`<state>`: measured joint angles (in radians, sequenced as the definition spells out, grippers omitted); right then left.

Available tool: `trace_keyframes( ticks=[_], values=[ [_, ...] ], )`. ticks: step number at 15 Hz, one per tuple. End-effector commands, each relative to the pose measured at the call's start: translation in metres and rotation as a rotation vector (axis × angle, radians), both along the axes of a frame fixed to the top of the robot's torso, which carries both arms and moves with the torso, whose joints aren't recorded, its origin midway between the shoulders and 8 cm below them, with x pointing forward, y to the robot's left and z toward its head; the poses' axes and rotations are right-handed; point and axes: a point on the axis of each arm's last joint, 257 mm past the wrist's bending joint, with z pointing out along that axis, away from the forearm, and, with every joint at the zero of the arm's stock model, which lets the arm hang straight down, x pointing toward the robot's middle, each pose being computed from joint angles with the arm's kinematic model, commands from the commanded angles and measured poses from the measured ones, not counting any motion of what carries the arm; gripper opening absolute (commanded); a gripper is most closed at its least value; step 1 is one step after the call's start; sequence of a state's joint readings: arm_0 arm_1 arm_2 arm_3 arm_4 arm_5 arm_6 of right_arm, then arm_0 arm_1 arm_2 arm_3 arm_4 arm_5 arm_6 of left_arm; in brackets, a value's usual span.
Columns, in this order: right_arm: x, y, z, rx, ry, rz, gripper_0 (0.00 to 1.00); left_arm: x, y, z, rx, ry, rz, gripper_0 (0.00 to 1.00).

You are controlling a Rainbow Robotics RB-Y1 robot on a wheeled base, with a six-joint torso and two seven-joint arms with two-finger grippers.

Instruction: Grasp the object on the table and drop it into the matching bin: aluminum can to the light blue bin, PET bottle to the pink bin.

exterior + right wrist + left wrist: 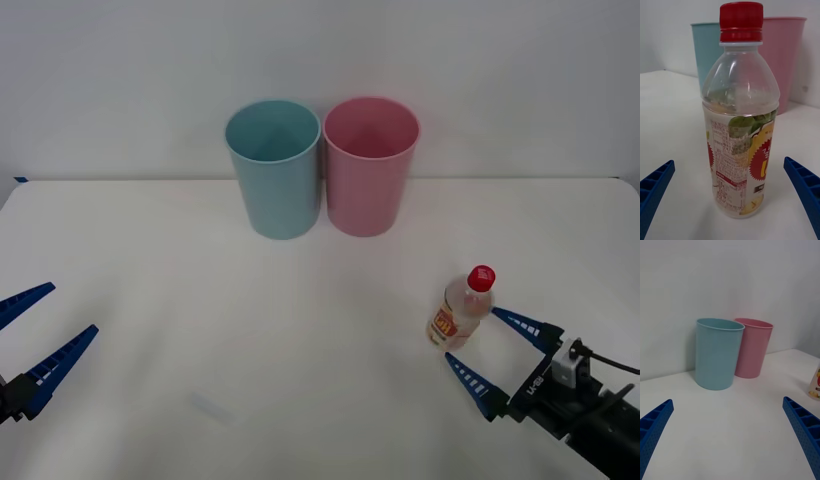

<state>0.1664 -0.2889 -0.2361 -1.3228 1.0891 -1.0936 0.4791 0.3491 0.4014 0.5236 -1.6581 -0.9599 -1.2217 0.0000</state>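
PET bottle: the small clear PET bottle [461, 309] with its red screw cap [482, 276] and orange-yellow-red label [752, 165] stood upright on the table [300, 340], on the robot's right side, well in front of the two bins and apart from them.

Right gripper: the right gripper [497, 353] sat low over the table just beside the bottle, its blue ribbed fingers [471, 381] spread wide; the bottle's lower body stood at the mouth of the gap, with no finger touching it. In the right wrist view the bottle [740, 123] stood centred between the two finger tips [801, 180], with clear space on each side.

Left gripper: the left gripper [40, 325] hung near the table's left edge, well apart from the bottle, jaws apart and holding nothing.

Light blue bin: the light blue bin [274, 168] stood upright at the far middle of the table, on the left of the pair.

Pink bin: the pink bin [369, 165] stood upright just beside the light blue one, on its right, and their rims looked to be touching or nearly so.
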Motion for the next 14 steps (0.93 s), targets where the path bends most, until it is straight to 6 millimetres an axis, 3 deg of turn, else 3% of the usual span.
trace_keyframes(
  ticks=[1,8,12,13,14],
  values=[
    [0.010,0.009,-0.001,-0.006,-0.001,-0.008,1.00,0.000,0.000,0.000,0.000,0.000,0.000,1.00],
    [0.031,0.030,-0.003,-0.007,0.005,-0.028,1.00,0.000,0.000,0.000,0.000,0.000,0.000,1.00],
    [0.037,0.032,-0.002,-0.010,0.002,-0.041,1.00,0.000,0.000,0.000,0.000,0.000,0.000,1.00],
    [0.037,0.032,-0.002,-0.013,0.000,-0.041,0.87,0.000,0.000,0.000,0.000,0.000,0.000,1.00],
    [0.037,0.032,-0.001,-0.011,-0.004,-0.040,0.19,0.000,0.000,0.000,0.000,0.000,0.000,1.00]
  ],
)
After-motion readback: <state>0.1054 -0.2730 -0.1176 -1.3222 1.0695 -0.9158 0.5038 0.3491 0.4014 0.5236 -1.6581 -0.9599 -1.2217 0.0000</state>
